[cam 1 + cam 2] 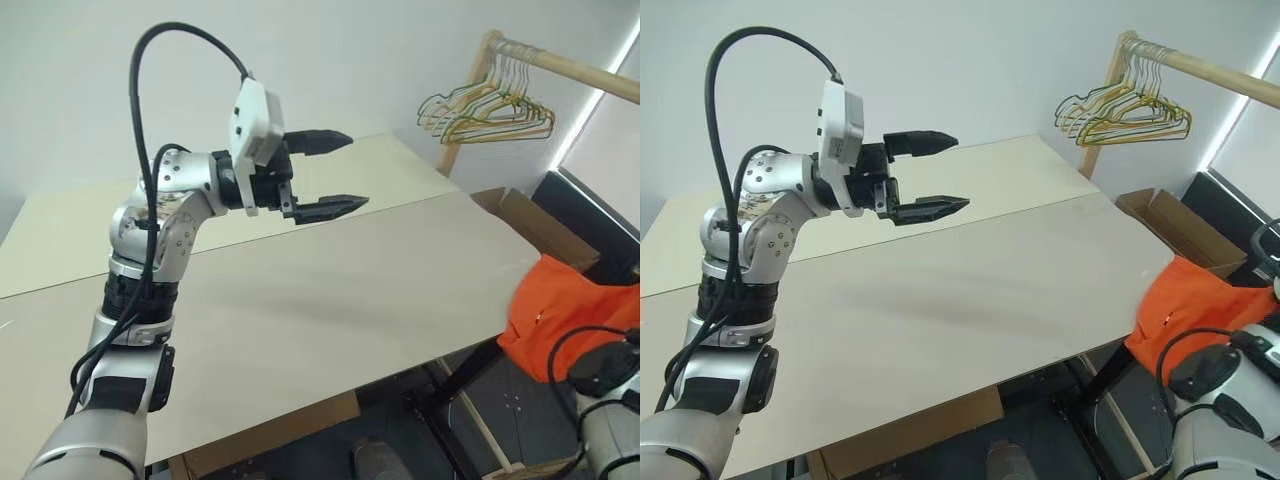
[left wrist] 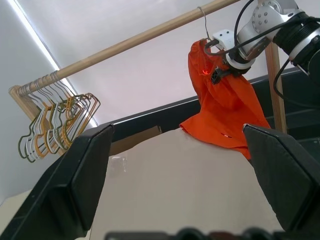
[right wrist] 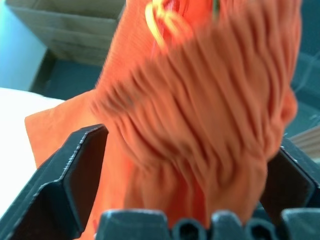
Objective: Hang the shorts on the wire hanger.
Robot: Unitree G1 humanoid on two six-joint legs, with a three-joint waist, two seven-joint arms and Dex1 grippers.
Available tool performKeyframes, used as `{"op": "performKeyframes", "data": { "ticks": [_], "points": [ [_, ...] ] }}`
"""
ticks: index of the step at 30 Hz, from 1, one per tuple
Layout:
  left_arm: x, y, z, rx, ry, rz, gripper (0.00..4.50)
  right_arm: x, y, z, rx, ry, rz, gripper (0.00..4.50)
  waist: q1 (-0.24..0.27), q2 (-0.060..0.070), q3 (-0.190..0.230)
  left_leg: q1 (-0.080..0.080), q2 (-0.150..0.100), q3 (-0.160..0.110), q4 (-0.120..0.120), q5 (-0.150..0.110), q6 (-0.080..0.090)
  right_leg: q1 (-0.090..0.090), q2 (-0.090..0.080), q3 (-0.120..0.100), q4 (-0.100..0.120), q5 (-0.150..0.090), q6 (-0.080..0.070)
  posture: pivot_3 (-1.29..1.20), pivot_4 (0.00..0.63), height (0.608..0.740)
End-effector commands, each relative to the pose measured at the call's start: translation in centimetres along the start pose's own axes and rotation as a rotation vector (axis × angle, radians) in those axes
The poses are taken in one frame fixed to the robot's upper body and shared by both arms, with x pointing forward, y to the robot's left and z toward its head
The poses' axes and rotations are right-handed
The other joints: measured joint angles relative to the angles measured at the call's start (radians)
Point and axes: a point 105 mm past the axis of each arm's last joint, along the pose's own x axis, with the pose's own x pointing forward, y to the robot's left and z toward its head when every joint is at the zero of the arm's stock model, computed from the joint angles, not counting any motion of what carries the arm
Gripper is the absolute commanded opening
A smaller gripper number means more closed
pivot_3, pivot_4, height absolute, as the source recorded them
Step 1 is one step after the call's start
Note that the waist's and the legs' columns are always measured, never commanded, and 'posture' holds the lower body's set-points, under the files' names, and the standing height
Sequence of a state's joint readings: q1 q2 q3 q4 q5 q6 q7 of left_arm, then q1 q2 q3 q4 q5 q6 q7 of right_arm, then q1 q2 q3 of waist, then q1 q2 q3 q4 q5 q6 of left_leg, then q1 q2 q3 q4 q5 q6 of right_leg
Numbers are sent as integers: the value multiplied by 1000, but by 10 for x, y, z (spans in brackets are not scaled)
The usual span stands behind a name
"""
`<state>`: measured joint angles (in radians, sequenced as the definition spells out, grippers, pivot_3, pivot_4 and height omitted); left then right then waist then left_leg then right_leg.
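The bright orange shorts hang bunched from the wire hanger, whose thin grey hook sits over the wooden rail. Their lower part drops just off the table's right edge. My right gripper is at the gathered waistband, fingers spread wide on either side of the fabric; from the left wrist it shows at the top of the shorts. My left gripper hovers open and level above the table, holding nothing.
A long beige table lies in front of me. A bunch of gold, yellow and green wire hangers hangs at the rail's far end. An open cardboard box stands on the floor past the table's right end.
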<state>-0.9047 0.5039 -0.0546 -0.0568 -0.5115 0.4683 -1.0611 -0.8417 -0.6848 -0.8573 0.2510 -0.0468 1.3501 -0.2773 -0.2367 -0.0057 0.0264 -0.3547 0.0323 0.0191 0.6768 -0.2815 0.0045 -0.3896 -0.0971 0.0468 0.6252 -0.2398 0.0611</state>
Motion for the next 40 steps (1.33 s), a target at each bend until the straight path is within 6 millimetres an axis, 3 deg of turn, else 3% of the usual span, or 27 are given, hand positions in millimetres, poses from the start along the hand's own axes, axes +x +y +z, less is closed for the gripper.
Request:
{"op": "performKeyframes", "data": {
  "ticks": [1,9,13,15,16,18,20,22,29,34,40],
  "points": [
    [-6,4,13,29,-20,34,4500,-28,7,32,-51,-240,-64,4452,0,0,0,0,0,0,0,0,0,0,0,0,0,0,0,-210,0,740],
    [-16,10,11,5,-3,90,4500,-81,27,53,-238,-723,-252,4452,2,0,0,0,0,-1,-1,0,0,0,0,1,0,0,0,-195,0,740],
    [-22,11,9,-16,0,137,4500,-114,53,53,-323,-988,-230,4452,3,0,0,0,0,-3,0,0,0,0,1,1,0,0,0,-187,0,740],
    [-28,11,5,-24,8,174,4500,-137,82,51,-353,-1145,-87,4452,1,0,0,1,0,-5,-1,0,0,0,1,1,0,0,1,-178,0,740],
    [-31,10,2,-25,9,198,4500,-144,104,46,-384,-1180,65,4452,-2,0,0,1,0,-5,-1,0,0,0,1,1,0,0,1,-178,0,740],
    [-38,7,-4,-25,17,248,4500,-151,147,25,-455,-1134,456,4452,-4,0,0,2,0,-8,-2,0,0,0,3,3,0,0,0,-155,0,740],
    [-47,4,-12,-33,36,303,4500,-162,177,-1,-519,-1062,804,4452,-3,-1,1,3,0,-11,-2,-1,1,1,4,3,0,0,0,-137,0,740],
    [-56,1,-21,-38,67,352,4500,-174,192,-20,-576,-1023,1041,4452,4,-1,1,2,0,-14,-1,-1,1,1,4,2,-1,0,0,-120,0,740],
    [-95,-26,-57,-45,202,467,4500,-202,210,-80,-884,-829,1614,4452,64,-3,2,2,-1,-16,0,-1,2,1,3,0,0,0,0,-34,0,740],
    [-109,-44,-67,-50,273,504,4500,-210,211,-104,-1002,-769,1793,4452,118,-5,3,2,0,-14,0,-1,2,1,4,-3,1,1,-2,6,0,740],
    [-119,-57,-73,-64,333,497,4500,-210,214,-116,-1041,-725,1858,4452,181,-6,4,2,0,-9,0,-1,1,0,5,-5,2,3,-5,30,0,740]
  ]
}}
